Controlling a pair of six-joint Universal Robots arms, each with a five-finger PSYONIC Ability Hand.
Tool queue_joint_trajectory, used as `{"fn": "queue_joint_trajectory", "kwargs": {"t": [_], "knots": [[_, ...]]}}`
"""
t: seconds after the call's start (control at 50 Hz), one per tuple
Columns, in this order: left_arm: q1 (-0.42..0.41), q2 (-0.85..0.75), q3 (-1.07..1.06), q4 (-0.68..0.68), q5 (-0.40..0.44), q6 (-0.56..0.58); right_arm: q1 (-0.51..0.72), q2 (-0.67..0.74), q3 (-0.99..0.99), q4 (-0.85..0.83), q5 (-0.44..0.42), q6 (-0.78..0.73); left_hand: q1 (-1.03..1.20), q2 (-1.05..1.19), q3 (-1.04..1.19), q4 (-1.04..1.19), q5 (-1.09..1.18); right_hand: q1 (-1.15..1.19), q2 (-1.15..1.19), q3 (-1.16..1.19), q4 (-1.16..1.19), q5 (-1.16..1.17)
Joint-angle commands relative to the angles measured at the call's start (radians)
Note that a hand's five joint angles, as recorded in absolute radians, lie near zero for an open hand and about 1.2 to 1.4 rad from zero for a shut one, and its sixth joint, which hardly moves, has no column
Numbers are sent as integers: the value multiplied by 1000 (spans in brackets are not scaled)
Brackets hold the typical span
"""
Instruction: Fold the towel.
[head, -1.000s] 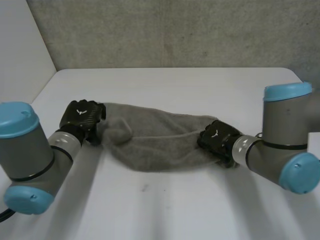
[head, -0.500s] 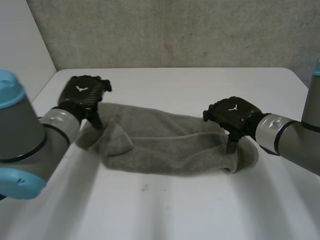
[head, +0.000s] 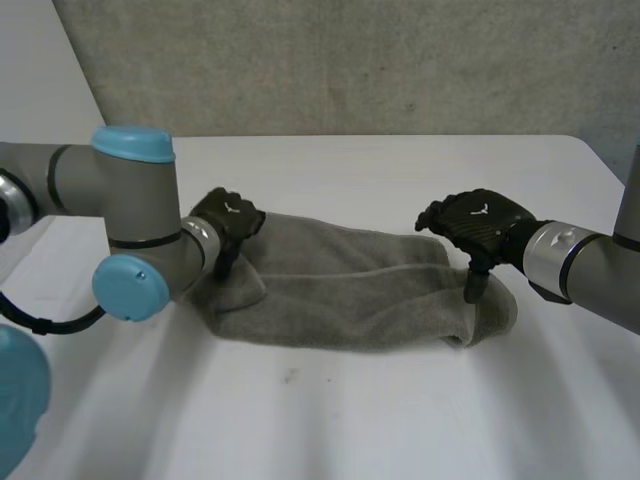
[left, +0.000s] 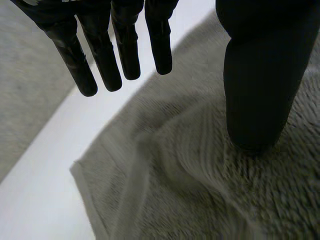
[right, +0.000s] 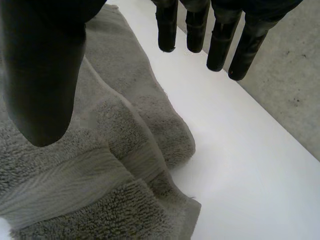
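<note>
Towel lies bunched on the table, with its long axis running 9 to 3 o'clock. Your left hand is at the 9 o'clock end, fingers straight, thumb pressing the pile, gripping nothing. Your right hand is over the 3 o'clock end, spread and empty. I'd pinch both end corners evenly, then carry them toward 12 together.

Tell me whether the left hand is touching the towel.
Touching. In the left wrist view the thumb of the left hand sits tip-down on the grey towel with no gap showing; its fingers hang straight, holding nothing.
</note>
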Motion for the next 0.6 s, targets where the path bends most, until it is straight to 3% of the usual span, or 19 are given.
{"fn": "queue_joint_trajectory", "kwargs": {"t": [0.02, 0.08, 0.12, 0.14, 0.18, 0.22, 0.46, 0.6], "knots": [[0, -69, 57, -98, 20, 68, -32, 47, -46, 7, 7, 2, 85, 83, 83, 83, 80, -63, -80, -76, -86, -65], [0, -73, 60, -107, 22, 71, -42, 66, -61, 7, 7, 4, 209, 206, 206, 206, 204, -63, -80, -76, -86, -65], [0, -69, 60, -107, 14, 68, -52, 82, -75, 7, 8, 4, 550, 548, 548, 548, 545, -63, -80, -76, -86, -65], [0, -69, 60, -107, 14, 68, -52, 83, -75, 7, 8, 4, 552, 549, 550, 550, 547, -63, -80, -76, -86, -65], [0, -52, 59, -105, 0, 68, -53, 89, -81, 7, 8, 4, 856, 853, 854, 854, 851, -63, -80, -76, -86, -65], [2, -35, 56, -105, -9, 65, -55, 96, -93, 7, 8, 4, 930, 927, 927, 928, 925, -63, -80, -76, -86, -65], [16, 185, -154, -58, -52, 59, -42, 130, -209, 42, 8, 91, 930, 928, 928, 928, 925, -63, -80, -76, -86, -65], [42, 402, -431, 92, -52, 62, -3, 252, -447, 227, -4, 183, 930, 928, 928, 928, 925, -63, -80, -76, -86, -65]]}}
